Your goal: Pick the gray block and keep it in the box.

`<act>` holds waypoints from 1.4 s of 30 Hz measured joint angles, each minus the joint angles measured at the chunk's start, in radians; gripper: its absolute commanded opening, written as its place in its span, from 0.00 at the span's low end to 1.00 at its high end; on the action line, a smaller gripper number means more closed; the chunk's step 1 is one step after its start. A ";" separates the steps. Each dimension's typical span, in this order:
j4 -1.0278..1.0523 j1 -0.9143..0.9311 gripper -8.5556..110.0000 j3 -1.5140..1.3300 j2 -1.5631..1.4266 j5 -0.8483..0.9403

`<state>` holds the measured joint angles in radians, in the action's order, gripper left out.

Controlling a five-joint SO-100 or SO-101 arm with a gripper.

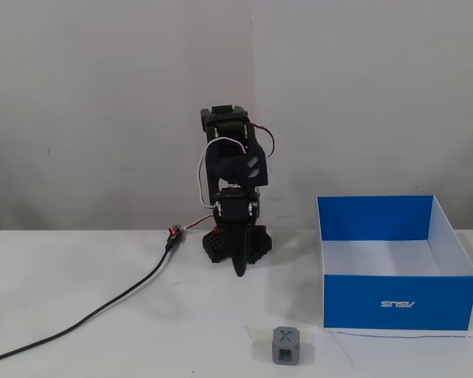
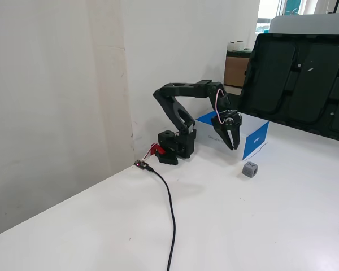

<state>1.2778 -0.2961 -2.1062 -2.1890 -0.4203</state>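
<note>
Gripper [image 2: 233, 145] hung clenched and empty, pointing down, above the table; gray block [image 2: 250, 169] lay below, farther from the base, beside the box [image 2: 255, 138].

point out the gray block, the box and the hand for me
block [image 1: 286, 347], a fixed view, on the front face below the X.
box [image 1: 400, 303], a fixed view, on the blue front wall near the logo.
hand [image 2: 232, 144], a fixed view, between the downward fingertips.

X — gray block [image 1: 286, 346] face
</note>
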 measured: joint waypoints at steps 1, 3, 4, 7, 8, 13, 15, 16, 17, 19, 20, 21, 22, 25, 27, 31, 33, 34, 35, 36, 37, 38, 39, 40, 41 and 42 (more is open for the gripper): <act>0.000 -0.008 0.09 0.011 0.020 -0.008; 0.000 -0.028 0.11 0.031 0.061 -0.020; 0.000 -0.040 0.13 0.038 0.081 -0.023; 0.000 -0.069 0.18 0.058 0.141 -0.035; 0.000 -0.078 0.20 0.064 0.163 -0.041; -0.025 -0.109 0.25 0.094 0.267 -0.067; -0.034 -0.123 0.29 0.104 0.302 -0.075; -0.038 -0.129 0.31 0.109 0.322 -0.078; -0.043 -0.137 0.31 0.115 0.344 -0.081; -0.054 -0.147 0.32 0.126 0.390 -0.087; -0.061 -0.152 0.32 0.130 0.410 -0.089; -0.071 -0.156 0.32 0.132 0.431 -0.092; -0.078 -0.161 0.33 0.137 0.453 -0.097; -0.101 -0.173 0.33 0.143 0.511 -0.107; -0.118 -0.184 0.33 0.143 0.540 -0.121; -0.150 -0.206 0.32 0.143 0.581 -0.143; -0.167 -0.215 0.32 0.143 0.603 -0.152; -0.175 -0.218 0.32 0.143 0.614 -0.155; -0.181 -0.219 0.32 0.143 0.624 -0.156; -0.187 -0.221 0.32 0.143 0.637 -0.156; -0.193 -0.221 0.32 0.149 0.652 -0.156; -0.199 -0.219 0.32 0.160 0.666 -0.156; -0.204 -0.219 0.31 0.173 0.683 -0.156; -0.207 -0.219 0.31 0.186 0.699 -0.156; -0.210 -0.219 0.31 0.201 0.719 -0.156; -0.212 -0.219 0.31 0.215 0.739 -0.156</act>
<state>1.0661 -0.5154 -1.8914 -1.4496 -0.5768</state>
